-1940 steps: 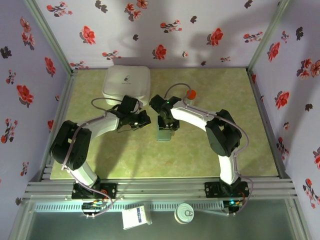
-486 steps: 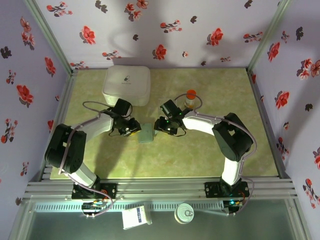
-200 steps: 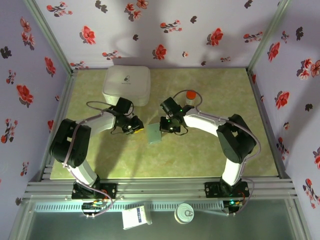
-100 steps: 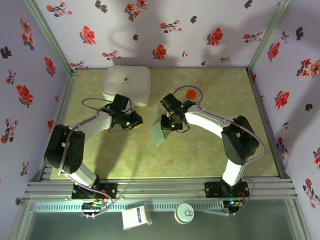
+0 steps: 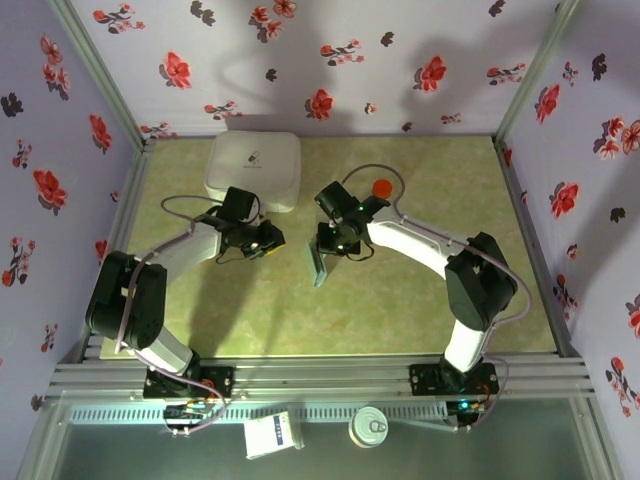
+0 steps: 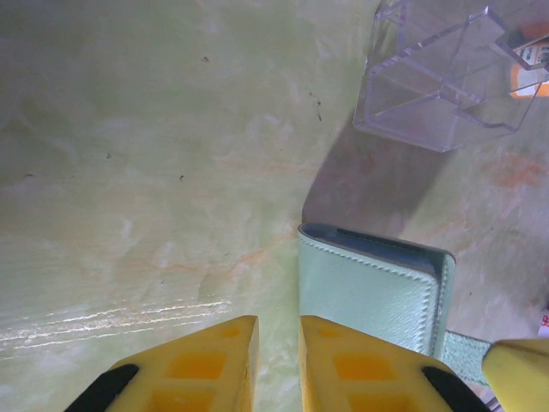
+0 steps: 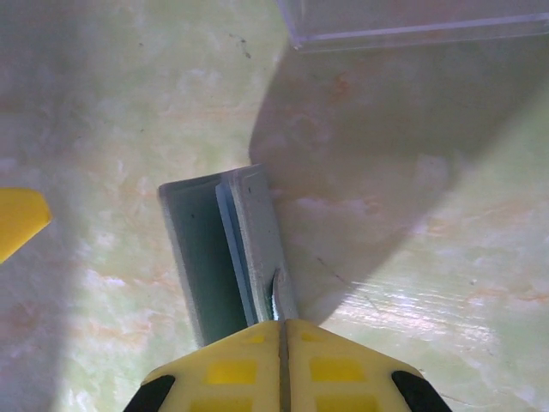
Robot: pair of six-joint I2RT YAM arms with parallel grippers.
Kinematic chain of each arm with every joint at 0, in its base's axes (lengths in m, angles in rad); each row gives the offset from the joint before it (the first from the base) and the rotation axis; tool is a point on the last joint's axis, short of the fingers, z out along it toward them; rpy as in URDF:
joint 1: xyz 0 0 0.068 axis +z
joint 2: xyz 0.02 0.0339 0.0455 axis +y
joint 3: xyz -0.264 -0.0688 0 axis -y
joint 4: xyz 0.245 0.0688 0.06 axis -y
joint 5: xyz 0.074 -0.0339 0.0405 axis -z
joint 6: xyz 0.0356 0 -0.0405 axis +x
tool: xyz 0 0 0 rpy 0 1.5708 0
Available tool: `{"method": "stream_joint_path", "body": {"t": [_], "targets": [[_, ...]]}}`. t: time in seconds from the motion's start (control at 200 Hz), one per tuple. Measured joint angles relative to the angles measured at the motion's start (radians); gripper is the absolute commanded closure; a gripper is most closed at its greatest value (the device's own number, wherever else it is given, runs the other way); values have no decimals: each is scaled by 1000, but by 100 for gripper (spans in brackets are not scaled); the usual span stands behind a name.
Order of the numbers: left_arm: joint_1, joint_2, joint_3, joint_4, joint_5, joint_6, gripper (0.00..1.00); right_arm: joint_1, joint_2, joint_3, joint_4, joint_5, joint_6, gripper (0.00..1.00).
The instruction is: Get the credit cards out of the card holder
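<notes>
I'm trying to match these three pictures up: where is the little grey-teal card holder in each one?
Top external: the card holder is mid-table, at the tip of the right gripper.
Left wrist: card holder at lower right, just beyond the left gripper.
Right wrist: card holder in the centre, one flap pinched by the right gripper.
Shared landmark: the green marbled table under it.

white box (image 5: 253, 165) on green table (image 5: 400, 300)

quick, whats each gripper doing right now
left gripper: slightly open, nothing between its fingers
right gripper: closed on one flap of the card holder
</notes>
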State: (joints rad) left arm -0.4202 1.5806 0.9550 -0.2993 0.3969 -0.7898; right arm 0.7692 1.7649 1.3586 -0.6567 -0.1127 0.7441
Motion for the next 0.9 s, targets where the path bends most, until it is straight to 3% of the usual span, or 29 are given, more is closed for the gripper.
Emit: {"method": "stream_joint_path", "body": {"t": [0.345, 0.67, 0.9], "targets": [[1, 0, 0, 5, 20, 0, 81, 37, 0, 62, -6, 58, 42, 100], [-4, 76, 12, 17, 69, 11, 90, 37, 0, 61, -35, 113, 53, 100], [-55, 150, 50, 14, 80, 19, 96, 18, -38, 2, -53, 145, 51, 100]]}}
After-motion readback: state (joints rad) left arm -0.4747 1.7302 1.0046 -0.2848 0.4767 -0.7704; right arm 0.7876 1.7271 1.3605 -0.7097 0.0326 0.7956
